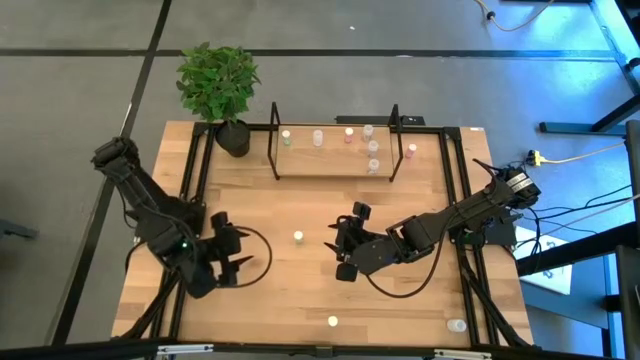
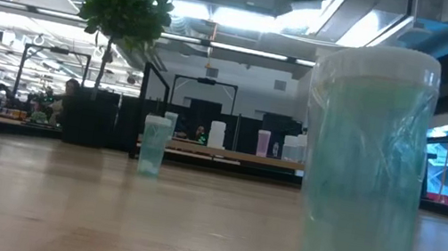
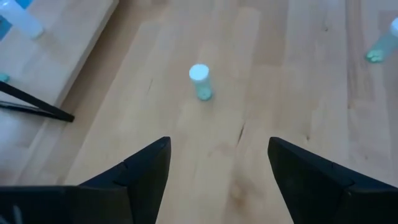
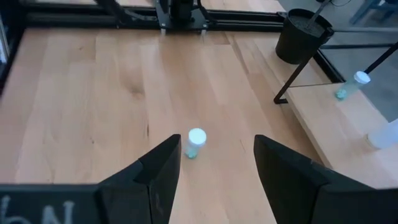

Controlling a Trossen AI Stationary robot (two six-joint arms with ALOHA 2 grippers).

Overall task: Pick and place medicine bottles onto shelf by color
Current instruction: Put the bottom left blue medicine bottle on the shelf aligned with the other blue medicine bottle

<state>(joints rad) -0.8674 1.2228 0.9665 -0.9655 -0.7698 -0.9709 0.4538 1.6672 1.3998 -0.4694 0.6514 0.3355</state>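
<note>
A yellow-green medicine bottle (image 1: 298,237) stands upright on the tabletop between my two grippers. My left gripper (image 1: 240,257) is open to its left, and the bottle shows ahead of the fingers in the left wrist view (image 3: 200,82). My right gripper (image 1: 336,247) is open to its right, with the bottle just ahead of its fingertips (image 4: 195,143). Neither gripper touches it. The shelf (image 1: 335,172) stands at the table's far side with several bottles on it: green (image 1: 286,137), white (image 1: 318,138), pink (image 1: 349,133). Another yellow-green bottle (image 1: 333,321) and a clear one (image 1: 457,325) stand near the front edge.
A potted plant (image 1: 222,85) stands at the far left, beside the shelf's left end. A black metal frame (image 1: 190,180) runs along the table's sides. In the low view, the front bottle (image 2: 365,175) looms close to the camera.
</note>
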